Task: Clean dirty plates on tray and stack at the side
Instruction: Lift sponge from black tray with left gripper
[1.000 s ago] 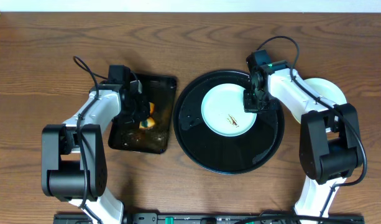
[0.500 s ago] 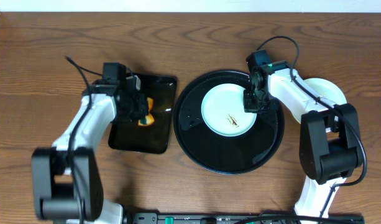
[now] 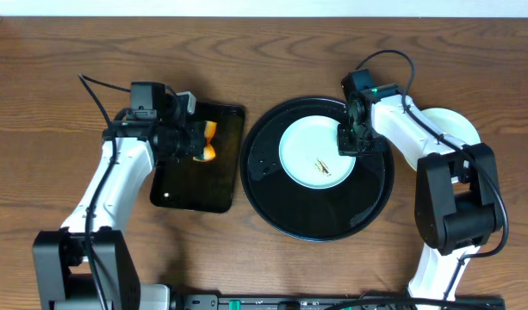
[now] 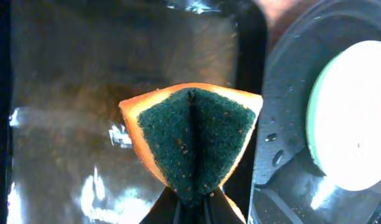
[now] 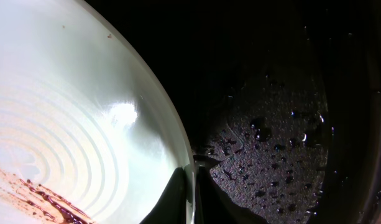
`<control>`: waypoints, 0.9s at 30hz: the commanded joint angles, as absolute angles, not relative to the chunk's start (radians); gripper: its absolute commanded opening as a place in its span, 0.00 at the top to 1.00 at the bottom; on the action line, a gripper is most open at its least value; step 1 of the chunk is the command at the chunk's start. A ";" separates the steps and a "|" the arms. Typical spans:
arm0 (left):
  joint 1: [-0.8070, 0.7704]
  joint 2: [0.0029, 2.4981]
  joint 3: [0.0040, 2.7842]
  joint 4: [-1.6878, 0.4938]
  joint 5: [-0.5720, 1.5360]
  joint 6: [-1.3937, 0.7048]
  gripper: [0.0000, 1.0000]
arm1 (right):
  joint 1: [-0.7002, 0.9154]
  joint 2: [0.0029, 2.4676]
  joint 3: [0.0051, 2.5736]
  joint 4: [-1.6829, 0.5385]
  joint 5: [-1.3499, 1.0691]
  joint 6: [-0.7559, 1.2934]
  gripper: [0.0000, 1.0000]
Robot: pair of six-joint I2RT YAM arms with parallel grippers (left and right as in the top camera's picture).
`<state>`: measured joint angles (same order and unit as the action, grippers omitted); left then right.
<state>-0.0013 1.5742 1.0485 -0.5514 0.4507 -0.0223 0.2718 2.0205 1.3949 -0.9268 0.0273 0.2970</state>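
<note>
One mint-green plate [image 3: 313, 155] with a brown smear lies on the round black tray [image 3: 285, 215], a little right of the tabletop's middle. The right end effector [image 3: 348, 142] stays pinched on the plate's rim. In the last second the left end effector [image 3: 195, 142], squeezing the sponge [image 4: 193, 134], has lifted it off the small tray [image 3: 195, 194]. Scrubbing probably comes next.

Bare worktop [image 3: 48, 95] lies wide along the far edge and at the near left — open passage. A narrow strip parts the rectangular tray [image 3: 190, 189] from the round tray [image 3: 319, 220]. The plate [image 3: 308, 148] is clear on its left and near sides; the right arm [image 3: 410, 129] crosses its right rim and overhangs the side plates [image 3: 453, 125]. The left arm [image 3: 117, 172] carries a sponge [image 3: 208, 142] over the rectangular tray's far half.
</note>
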 commanded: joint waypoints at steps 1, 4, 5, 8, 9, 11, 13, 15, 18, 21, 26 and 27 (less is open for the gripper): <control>0.004 1.503 1.047 -0.530 0.505 0.070 0.93 | 0.270 2.003 1.386 -0.935 0.078 0.298 0.99; 0.004 1.447 1.047 -0.509 0.504 0.097 0.93 | 0.270 2.003 1.386 -0.935 0.078 0.298 0.99; 0.004 1.428 1.047 -0.505 0.497 0.097 0.92 | 0.270 2.003 1.386 -0.935 0.078 0.298 0.99; 0.004 1.374 1.047 -0.502 0.432 0.097 0.92 | 0.270 2.003 1.386 -0.935 0.078 0.299 0.99; 0.004 1.358 1.047 -0.503 0.414 0.097 0.93 | 0.270 2.003 1.386 -0.935 0.078 0.299 0.99; 0.004 1.329 1.047 -0.502 0.383 0.097 0.93 | 0.270 2.003 1.386 -0.935 0.078 0.298 0.99; 0.004 1.303 1.047 -0.499 0.361 0.098 0.92 | 0.270 2.003 1.386 -0.935 0.078 0.299 0.99; 0.004 1.280 1.047 -0.495 0.354 0.097 0.93 | 0.270 2.003 1.386 -0.935 0.078 0.298 0.99; 0.004 1.255 1.047 -0.485 0.353 0.098 0.93 | 0.270 2.003 1.386 -0.935 0.078 0.299 0.99; 0.004 1.235 1.047 -0.480 0.353 0.098 0.93 | 0.270 2.003 1.386 -0.935 0.078 0.299 0.99; 0.004 1.225 1.047 -0.480 0.353 0.097 0.92 | 0.270 2.003 1.386 -0.935 0.078 0.298 0.99; 0.004 1.225 1.047 -0.480 0.354 0.097 0.93 | 0.270 2.003 1.386 -0.935 0.078 0.299 0.99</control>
